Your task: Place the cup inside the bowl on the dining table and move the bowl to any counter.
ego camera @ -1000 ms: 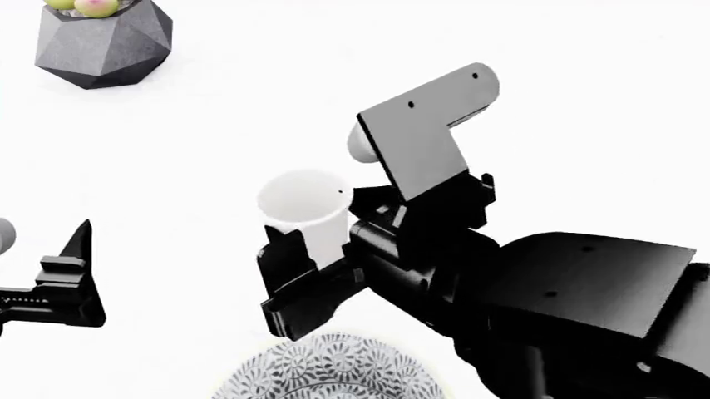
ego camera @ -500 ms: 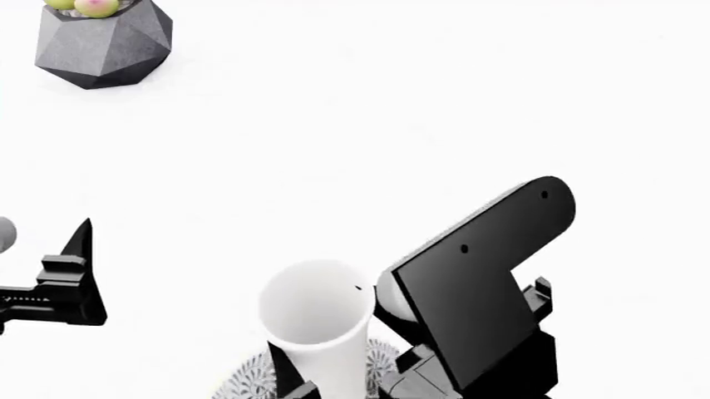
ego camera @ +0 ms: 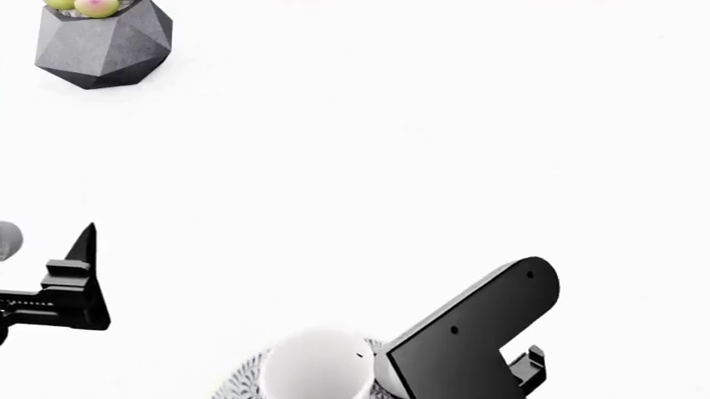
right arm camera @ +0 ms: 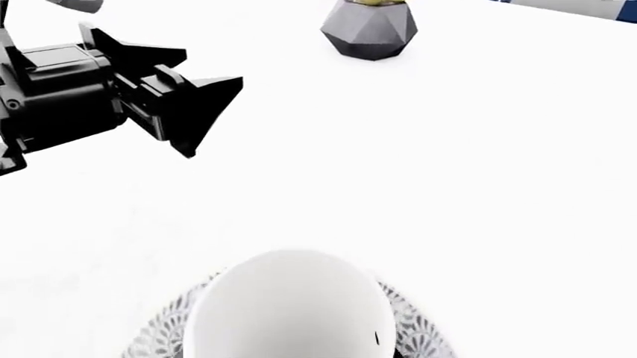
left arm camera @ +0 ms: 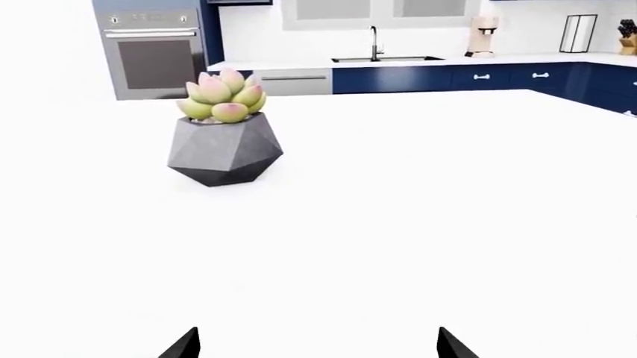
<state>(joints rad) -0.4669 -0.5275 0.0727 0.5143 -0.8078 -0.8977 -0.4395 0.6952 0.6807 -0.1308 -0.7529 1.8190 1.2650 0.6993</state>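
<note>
The white cup (ego camera: 319,367) stands upright over the middle of the patterned bowl (ego camera: 238,381), at the near edge of the dining table (ego camera: 367,150). In the right wrist view the cup (right arm camera: 289,309) fills the foreground, with the bowl's rim (right arm camera: 159,339) showing on both sides of it. I cannot tell whether the cup touches the bowl's bottom. My right gripper holds the cup, but its fingers are hidden under the cup and below the frame; only the black wrist plate (ego camera: 471,337) shows. My left gripper (ego camera: 80,278) hovers left of the bowl, open (left arm camera: 318,344) and empty.
A dark grey faceted planter (ego camera: 102,43) with a succulent stands at the table's far left. Beyond the table, the left wrist view shows a counter (left arm camera: 398,63) with a sink, blue cabinets (left arm camera: 478,77) and an oven (left arm camera: 154,52).
My right arm has come back toward me and down with the cup, from over bare table to over the bowl. The left gripper has barely shifted.
</note>
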